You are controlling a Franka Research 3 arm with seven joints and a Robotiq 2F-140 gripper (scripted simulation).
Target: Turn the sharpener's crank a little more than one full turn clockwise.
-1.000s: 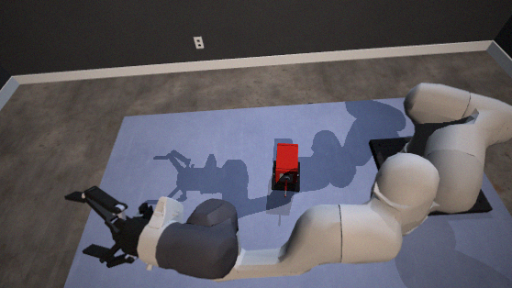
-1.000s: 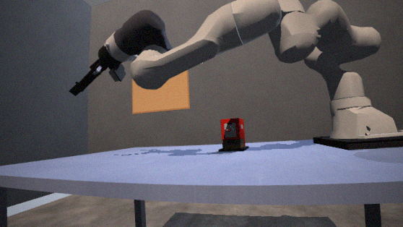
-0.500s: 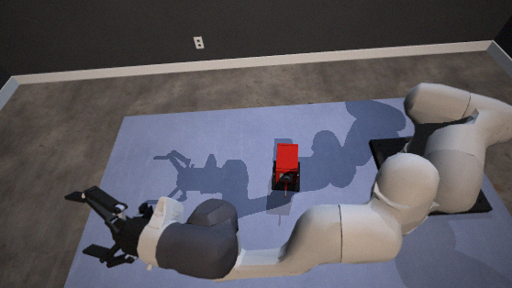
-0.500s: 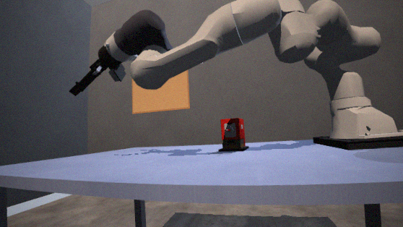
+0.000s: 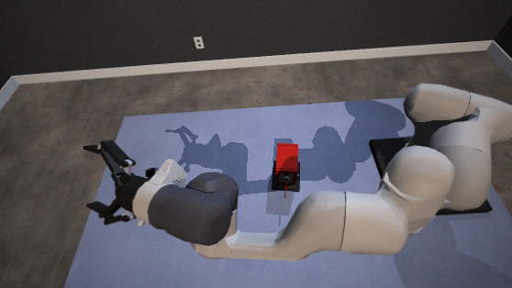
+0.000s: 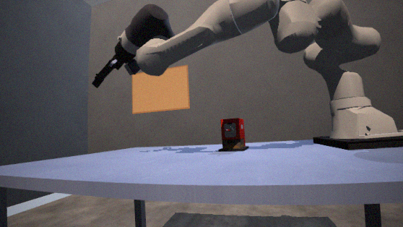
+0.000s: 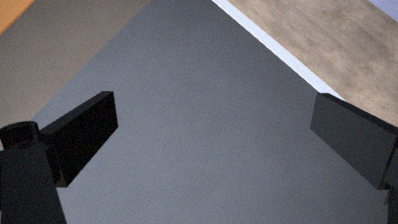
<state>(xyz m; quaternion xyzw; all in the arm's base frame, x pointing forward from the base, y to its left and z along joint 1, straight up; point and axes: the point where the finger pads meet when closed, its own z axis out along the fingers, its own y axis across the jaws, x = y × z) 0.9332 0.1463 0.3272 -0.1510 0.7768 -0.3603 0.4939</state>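
Note:
A red box-shaped sharpener point(image 5: 285, 163) stands on a black base in the middle of the blue table. Its small red crank point(image 5: 285, 188) sticks out from the dark near face. In the exterior view the sharpener point(image 6: 232, 134) shows its dark crank face toward the camera. My gripper point(image 5: 98, 181) is open and empty, high above the table's left part and far left of the sharpener. It also shows in the exterior view point(image 6: 105, 74), well above and left of the sharpener. In the wrist view the open fingers frame only a grey wall and floor; the sharpener is out of sight there.
The robot base stands on a black plate point(image 5: 395, 156) at the table's right. My arm point(image 5: 321, 220) stretches along the table's near side. An orange panel point(image 6: 160, 90) hangs on the far wall.

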